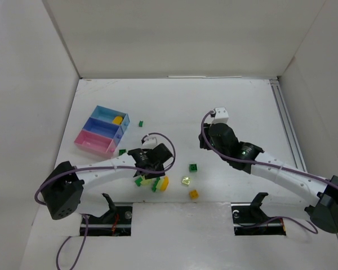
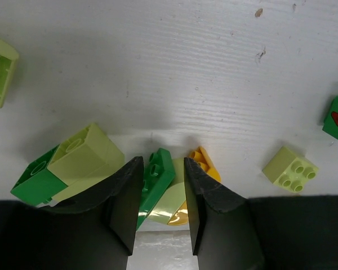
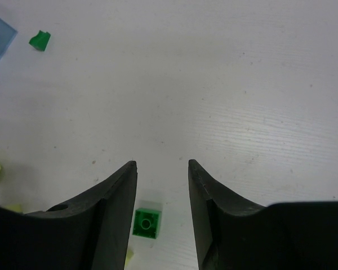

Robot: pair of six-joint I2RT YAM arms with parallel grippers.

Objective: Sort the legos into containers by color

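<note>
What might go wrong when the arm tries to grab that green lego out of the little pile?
The left jaws straddle a small dark green plastic brick that lies tilted, so it might slip or pop out when squeezed. A pale yellow-green rounded piece and an orange piece lie right against it, so they might come up too and get sorted wrongly. The joined dark and pale green bricks beside the jaws could get knocked.

- containers (image 1: pixel 93 142) sit on the counter (image 1: pixel 242 107), one lego (image 1: pixel 118 120) inside the rearmost
- stray lego (image 1: pixel 141 122) just right of the containers, another lego (image 1: pixel 122 152) just in front
- clump of legos (image 1: pixel 152 183) front-right of the containers, three loose legos (image 1: pixel 193 167) farther right again
</note>
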